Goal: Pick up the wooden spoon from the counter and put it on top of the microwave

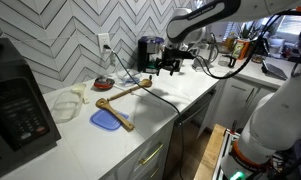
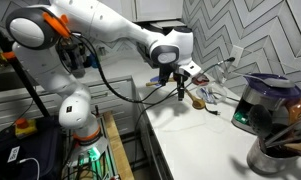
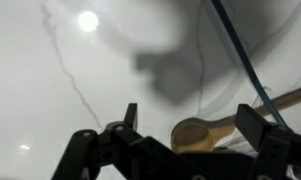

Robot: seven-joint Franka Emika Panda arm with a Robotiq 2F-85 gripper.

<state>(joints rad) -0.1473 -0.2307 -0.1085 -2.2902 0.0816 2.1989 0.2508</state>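
The microwave stands at the near end of the counter. Further along, close to the front edge, a flat blue piece lies under a thicker, darker spoon. Beyond these the wooden spoon lies flat mid-worktop, slanting toward the back edge. Its head sits below the gripper, whose fingers are spread wide, clasping nothing. A coffee maker stands farther along, against the back edge

Home kitchen: white stone counter, herringbone tile backsplash with outlet, black microwave, coffee maker, pale grey cabinets with brass handles, utensils lying out.
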